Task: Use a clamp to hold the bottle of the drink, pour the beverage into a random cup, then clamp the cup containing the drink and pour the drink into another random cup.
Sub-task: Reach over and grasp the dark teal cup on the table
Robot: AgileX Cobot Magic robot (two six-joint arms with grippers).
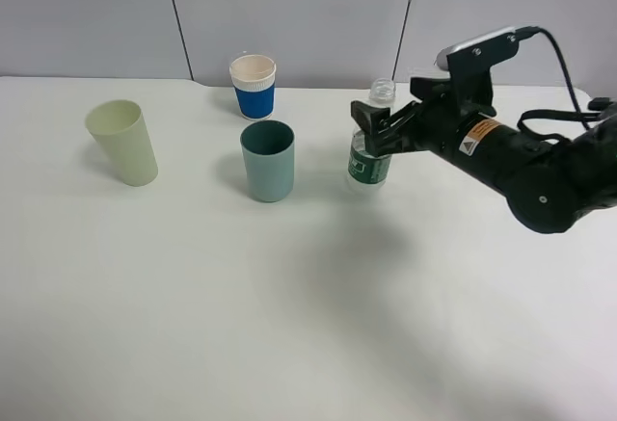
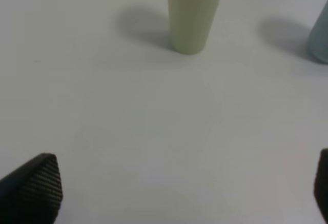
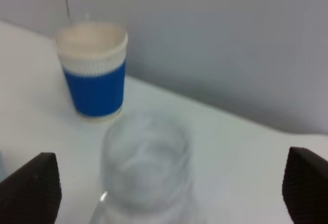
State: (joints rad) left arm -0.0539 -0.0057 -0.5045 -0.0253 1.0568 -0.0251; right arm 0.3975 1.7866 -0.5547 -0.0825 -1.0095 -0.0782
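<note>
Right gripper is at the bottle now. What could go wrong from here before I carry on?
1. The right gripper is open, with a finger on either side of the upper part of the bottle. Drifting sideways could knock the bottle over.
2. The teal cup stands close beside the bottle, so a reach for the cup may clip the bottle.
3. The bottle is clear and blurred in the right wrist view, so it is hard to judge a grip from there.

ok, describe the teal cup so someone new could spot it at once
On the white table, seen from the high camera, look near the middle, just left of the clear bottle. The teal tumbler stands upright there, in front of the blue-and-cream cup. It alone is blue-green; the pale green cup further left tapers.
</note>
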